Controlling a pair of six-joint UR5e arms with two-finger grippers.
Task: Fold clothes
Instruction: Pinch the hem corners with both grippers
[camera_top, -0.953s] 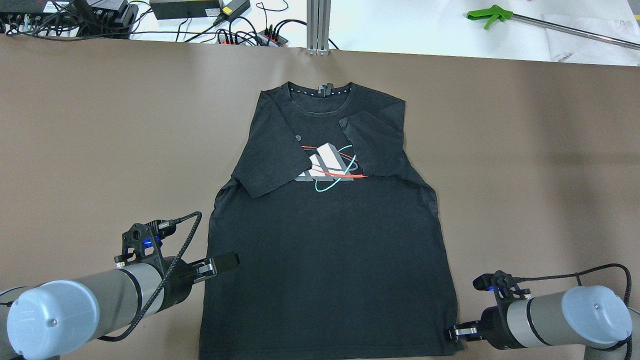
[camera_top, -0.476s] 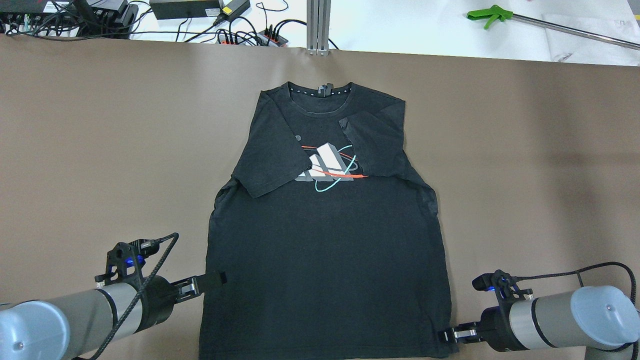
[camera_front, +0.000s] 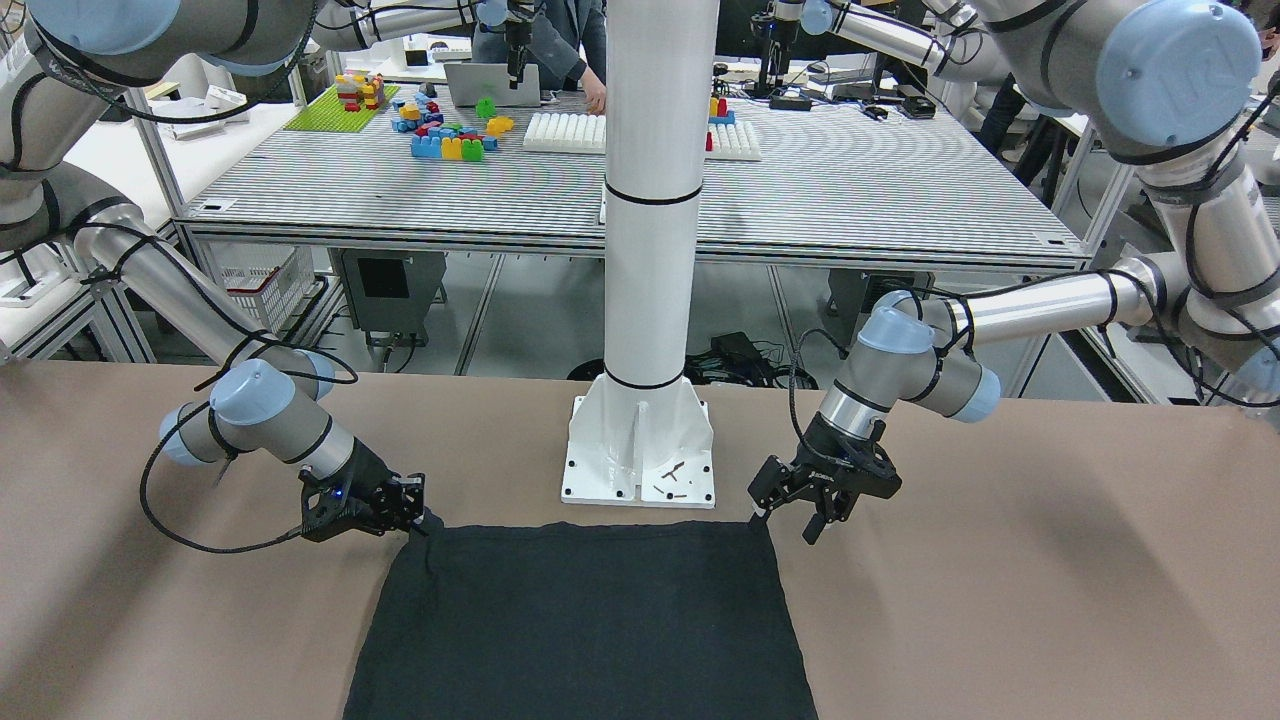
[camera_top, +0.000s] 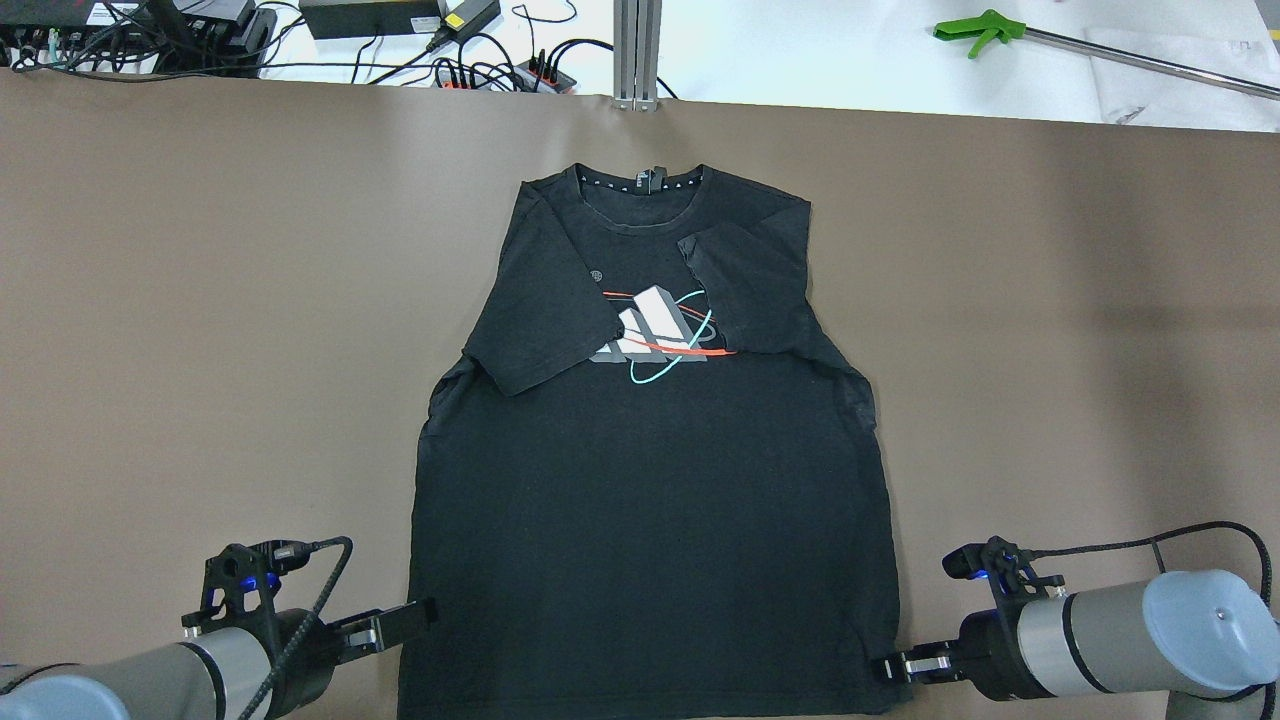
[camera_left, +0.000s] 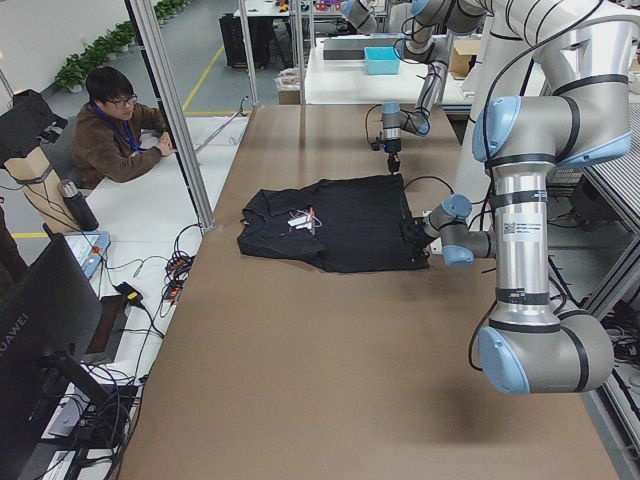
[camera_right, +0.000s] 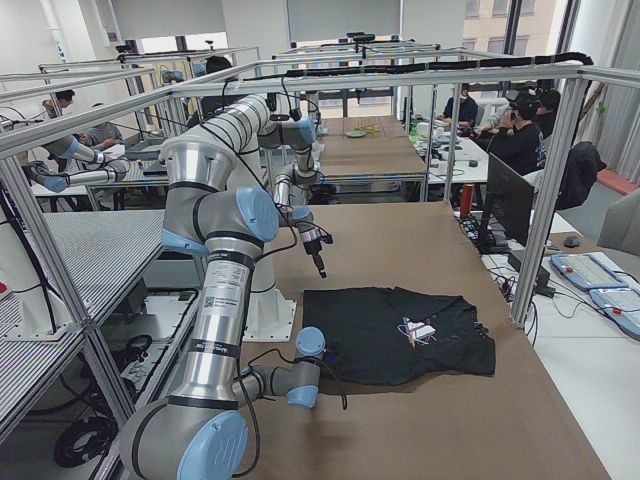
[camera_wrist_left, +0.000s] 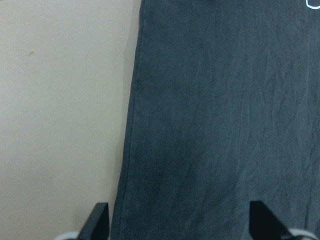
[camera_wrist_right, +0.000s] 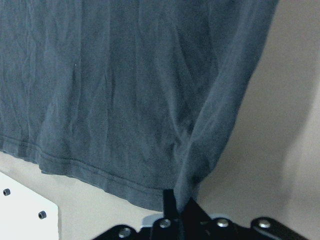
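A black T-shirt (camera_top: 650, 500) lies flat on the brown table (camera_top: 200, 300). In the overhead view its collar (camera_top: 640, 195) is at 12 o'clock and its hem (camera_front: 590, 528) at 6. Both short sleeves (camera_top: 545, 320) are folded inward over the chest, partly covering the printed logo (camera_top: 655, 335). At the shirt's 5 o'clock corner the right gripper (camera_top: 885, 668) is pinched on the hem, and the cloth puckers up into its fingers. At the 7 o'clock corner the left gripper (camera_front: 785, 520) is spread wide, straddling the shirt's side edge with one finger over bare table and the other over fabric. It hovers above the cloth without touching it.
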